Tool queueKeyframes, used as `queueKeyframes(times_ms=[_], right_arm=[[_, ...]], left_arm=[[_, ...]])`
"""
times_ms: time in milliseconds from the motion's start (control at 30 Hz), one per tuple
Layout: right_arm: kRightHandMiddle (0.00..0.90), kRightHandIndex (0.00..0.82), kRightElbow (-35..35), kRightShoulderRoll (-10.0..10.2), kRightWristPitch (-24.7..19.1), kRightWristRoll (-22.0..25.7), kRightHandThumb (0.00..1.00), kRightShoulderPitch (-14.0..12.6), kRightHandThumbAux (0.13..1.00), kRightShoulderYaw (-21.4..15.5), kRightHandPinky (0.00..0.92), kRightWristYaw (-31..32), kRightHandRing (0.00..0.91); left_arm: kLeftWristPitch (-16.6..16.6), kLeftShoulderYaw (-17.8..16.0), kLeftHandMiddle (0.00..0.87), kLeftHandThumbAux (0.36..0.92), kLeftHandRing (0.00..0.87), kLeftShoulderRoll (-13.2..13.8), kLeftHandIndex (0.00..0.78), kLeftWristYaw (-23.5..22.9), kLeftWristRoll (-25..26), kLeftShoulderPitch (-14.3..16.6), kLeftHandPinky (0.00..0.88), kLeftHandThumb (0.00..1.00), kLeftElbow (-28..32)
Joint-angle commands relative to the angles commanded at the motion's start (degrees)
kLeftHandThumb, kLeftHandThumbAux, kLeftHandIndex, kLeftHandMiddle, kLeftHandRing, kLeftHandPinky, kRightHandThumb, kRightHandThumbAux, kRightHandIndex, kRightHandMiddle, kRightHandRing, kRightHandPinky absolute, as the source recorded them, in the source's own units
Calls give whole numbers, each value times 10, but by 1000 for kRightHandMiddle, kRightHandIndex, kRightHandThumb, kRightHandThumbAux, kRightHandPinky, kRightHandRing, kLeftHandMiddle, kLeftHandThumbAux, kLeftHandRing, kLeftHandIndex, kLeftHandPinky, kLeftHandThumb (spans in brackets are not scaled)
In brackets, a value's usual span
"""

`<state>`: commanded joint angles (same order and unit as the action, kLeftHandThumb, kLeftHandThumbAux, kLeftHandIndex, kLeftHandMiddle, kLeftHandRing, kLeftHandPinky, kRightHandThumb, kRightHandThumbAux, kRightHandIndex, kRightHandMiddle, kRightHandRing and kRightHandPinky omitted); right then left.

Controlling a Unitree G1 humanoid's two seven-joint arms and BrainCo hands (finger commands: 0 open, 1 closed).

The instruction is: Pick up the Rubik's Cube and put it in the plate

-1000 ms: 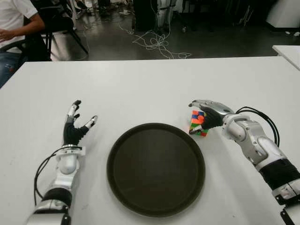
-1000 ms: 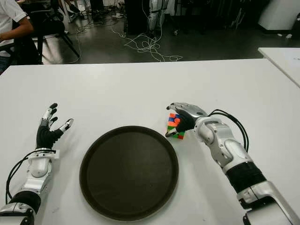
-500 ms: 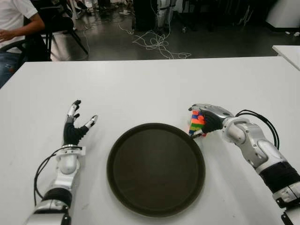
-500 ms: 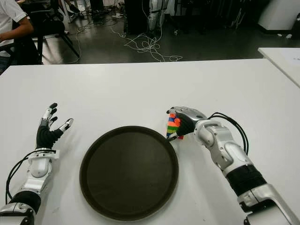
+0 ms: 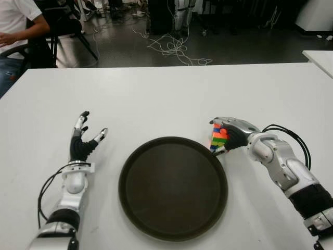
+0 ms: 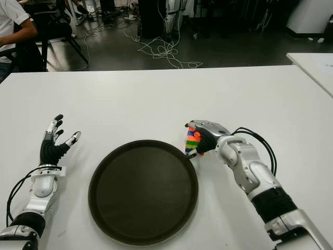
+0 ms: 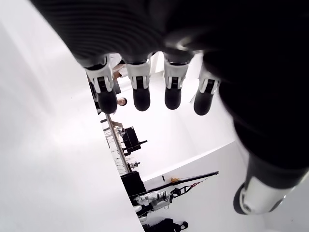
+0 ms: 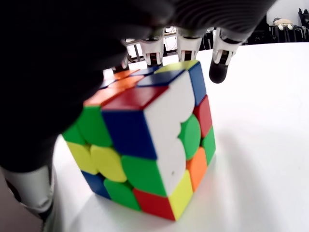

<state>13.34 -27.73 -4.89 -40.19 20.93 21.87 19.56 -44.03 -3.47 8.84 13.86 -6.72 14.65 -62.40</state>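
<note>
- While the work goes on at the far side of the table, the left hand (image 5: 83, 141) shows to the left of the plate (image 5: 173, 187), fingers spread and upright, holding nothing; the left wrist view confirms an empty palm.
- At centre, the dark round plate sits bare on the white table (image 5: 156, 99), its right rim just beside the cube.
- At the plate's upper right edge, the Rubik's Cube (image 5: 219, 137) is wrapped by the right hand (image 5: 232, 134): fingers curl over its top and the thumb presses from below, as the right wrist view shows, with the cube's lower corner at or barely off the tabletop.
- Judged from this, the step in hand is the lift and carry: the grip looks closed but shallow, so the cube wants raising clear of the rim before any sideways travel.
- A short move leftward over the rim, then a low release near the plate's middle, would keep the cube from tumbling or nudging the plate.
</note>
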Motion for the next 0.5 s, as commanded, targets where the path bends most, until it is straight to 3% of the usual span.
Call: queueKeyframes(times_ms=[300,500], right_arm=[[0,0,-13,-5,-29,-1,0,-3,638,-2,0,7,0],[0,0,-9,-6,-23,2,0,-2,594,-3,0,-4,0]], left_arm=[[-2,3,70,693,43,3,36,8,-9,0,21,378,-1],[-4,3,73,690,45,3,41,8,-9,1,21,387,-2]])
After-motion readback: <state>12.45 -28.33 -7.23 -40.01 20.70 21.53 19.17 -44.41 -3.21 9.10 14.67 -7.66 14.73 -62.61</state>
